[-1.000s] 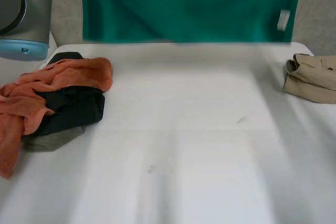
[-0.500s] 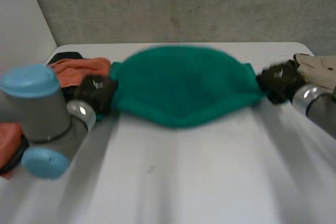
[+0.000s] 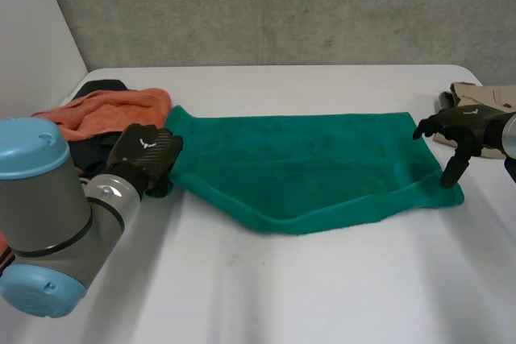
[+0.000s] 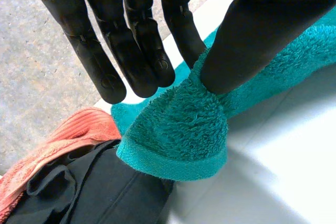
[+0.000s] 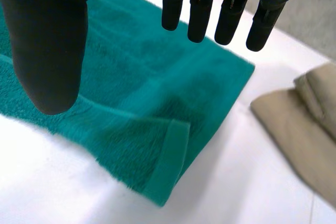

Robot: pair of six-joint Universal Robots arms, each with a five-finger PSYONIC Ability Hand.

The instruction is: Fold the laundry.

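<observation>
A green towel (image 3: 306, 159) lies spread across the white table (image 3: 282, 296), its near edge doubled over in a loose fold. My left hand (image 3: 145, 155) is at the towel's left corner. In the left wrist view its thumb (image 4: 252, 35) and fingers (image 4: 178, 24) pinch that bunched corner (image 4: 178, 129). My right hand (image 3: 463, 128) hovers over the towel's right end. In the right wrist view its fingers (image 5: 231, 3) are straight and spread from the thumb, holding nothing. The towel (image 5: 157, 77) lies flat beneath them, with its near corner flipped over.
A pile of orange cloth (image 3: 101, 110) and black cloth (image 3: 93, 151) sits at the table's left, right beside my left hand. A folded beige garment (image 3: 488, 102) lies at the right edge, just beyond my right hand.
The towel, held up high a second ago, has come down and now lies on the table. My right hand has let go of its corner and opened; the left still pinches its corner.
</observation>
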